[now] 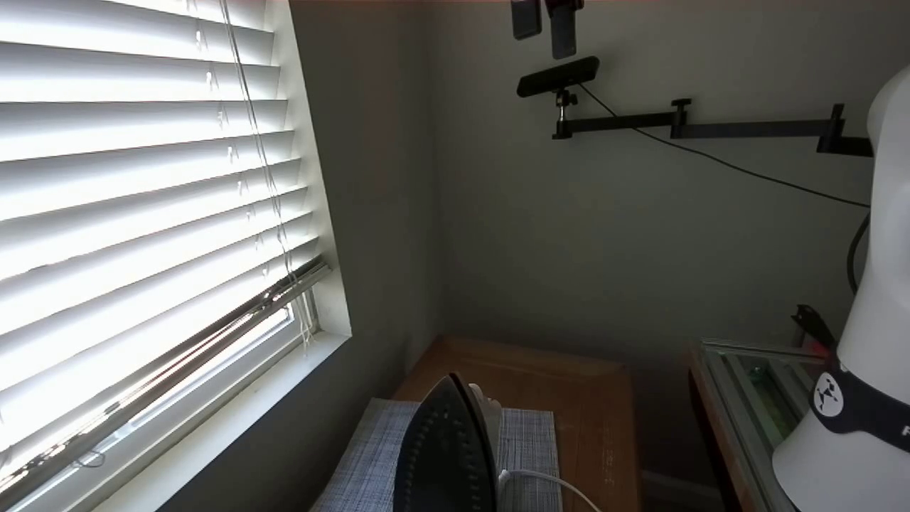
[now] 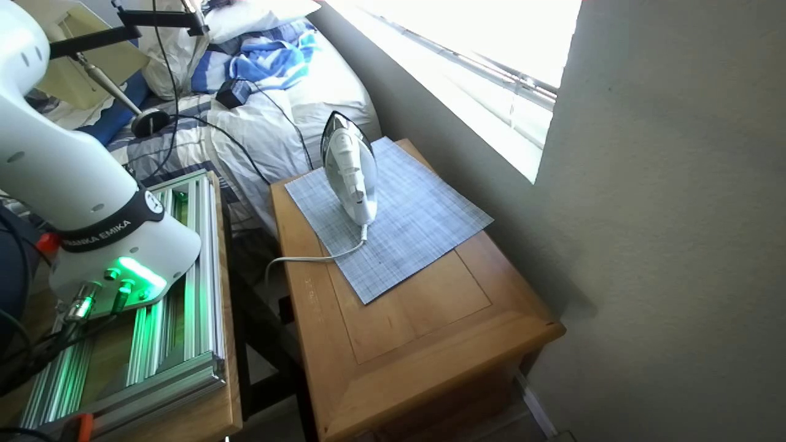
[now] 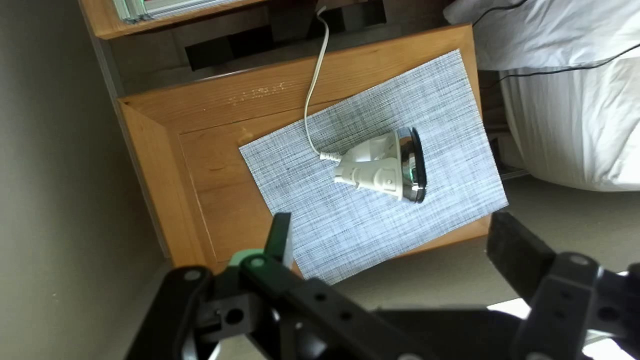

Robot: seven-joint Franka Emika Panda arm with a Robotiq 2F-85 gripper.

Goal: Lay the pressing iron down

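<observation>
The pressing iron (image 2: pixel 350 166) stands upright on its heel on a pale checked cloth pad (image 2: pixel 424 196), its tip pointing up. Its dark soleplate faces the camera in an exterior view (image 1: pixel 444 455); its whitish handle side faces the camera in an exterior view. The wrist view shows the iron (image 3: pixel 372 167) from above. Its thin light cord (image 3: pixel 314 85) runs off the table's edge. My gripper (image 3: pixel 392 225) is open and empty, high above the table and apart from the iron. Its fingertips (image 1: pixel 544 28) show at the top edge of an exterior view.
The pad lies on a wooden table (image 2: pixel 417 331) beside the wall and a window with blinds (image 1: pixel 142 163). The robot's base stands on a metal-framed bench (image 2: pixel 202 270) across a gap. A bed (image 2: pixel 258 135) is beyond the table. A camera arm (image 1: pixel 711 128) extends nearby.
</observation>
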